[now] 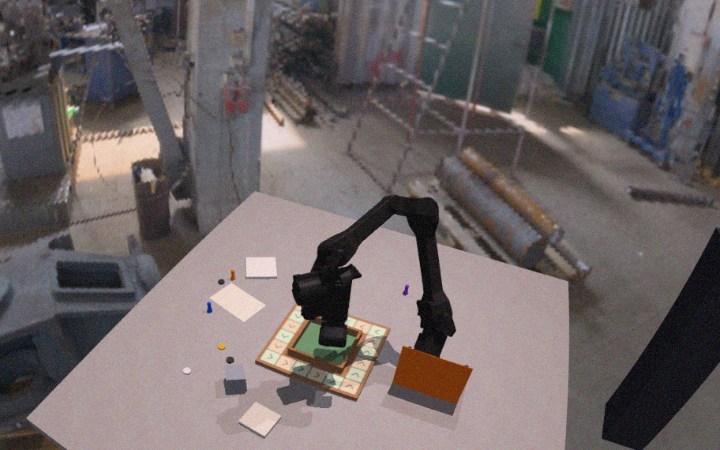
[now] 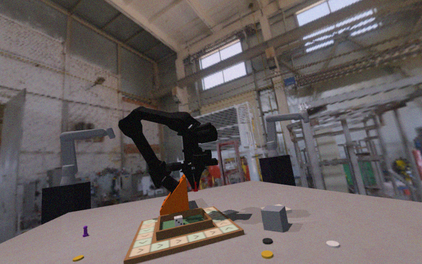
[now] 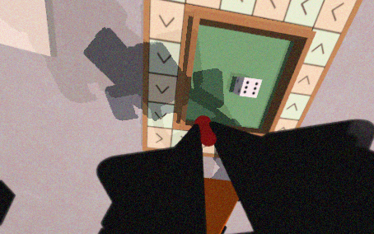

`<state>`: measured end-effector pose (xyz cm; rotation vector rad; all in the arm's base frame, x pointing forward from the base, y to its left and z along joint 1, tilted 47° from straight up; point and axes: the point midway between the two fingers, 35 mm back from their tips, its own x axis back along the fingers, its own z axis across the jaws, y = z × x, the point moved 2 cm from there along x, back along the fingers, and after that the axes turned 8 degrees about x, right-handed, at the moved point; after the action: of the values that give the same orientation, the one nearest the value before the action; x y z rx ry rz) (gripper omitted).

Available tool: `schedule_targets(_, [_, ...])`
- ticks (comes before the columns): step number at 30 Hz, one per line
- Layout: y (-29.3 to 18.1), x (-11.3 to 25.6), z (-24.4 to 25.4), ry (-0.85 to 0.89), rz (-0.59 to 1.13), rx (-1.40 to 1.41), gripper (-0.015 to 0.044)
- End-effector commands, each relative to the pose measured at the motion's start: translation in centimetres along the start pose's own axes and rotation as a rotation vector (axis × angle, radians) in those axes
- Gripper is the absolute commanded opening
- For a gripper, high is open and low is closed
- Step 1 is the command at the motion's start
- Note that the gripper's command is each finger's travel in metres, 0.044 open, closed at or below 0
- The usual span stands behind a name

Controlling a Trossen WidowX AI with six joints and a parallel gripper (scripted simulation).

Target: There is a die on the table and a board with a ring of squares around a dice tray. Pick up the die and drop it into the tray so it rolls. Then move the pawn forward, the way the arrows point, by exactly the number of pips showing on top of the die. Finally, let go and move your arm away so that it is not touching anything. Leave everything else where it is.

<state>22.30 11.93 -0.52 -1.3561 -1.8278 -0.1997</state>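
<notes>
My gripper (image 2: 195,185) (image 3: 203,128) is shut on the red pawn (image 2: 195,188) (image 3: 208,133) and holds it in the air, above and behind the tray as the exterior view shows it. The board (image 1: 283,335) (image 2: 178,241) (image 3: 166,21) has arrow squares around the wooden dice tray (image 1: 313,361) (image 2: 183,229) (image 3: 251,19). The white die (image 2: 178,221) (image 3: 251,87) lies on the tray's green floor. Its top face shows two rows of three pips in the wrist view. In the top view the arm's hand hides the die and the pawn.
An orange wedge (image 1: 433,373) (image 2: 177,199) stands near the arm's base. A grey block (image 1: 234,379) (image 2: 274,218) stands beside the board. Blue (image 1: 208,307), orange (image 1: 232,275) and purple (image 1: 405,290) (image 2: 85,231) pawns, several discs and pale flat tiles lie around.
</notes>
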Motion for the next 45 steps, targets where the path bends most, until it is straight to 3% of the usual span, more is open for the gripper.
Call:
schedule_targets(1, [-1.2, -0.4, 0.1, 0.005, -0.002, -0.004, 0.0000])
schedule_targets(22, [-8.3, -3.9, 0.1, 0.004, 0.001, -0.002, 0.0000])
schedule_targets(34, [-8.4, -7.4, 0.1, 0.002, 0.002, -0.002, 0.0000])
schedule_targets(45, [-8.4, -8.4, 0.1, 0.002, 0.002, -0.002, 0.0000])
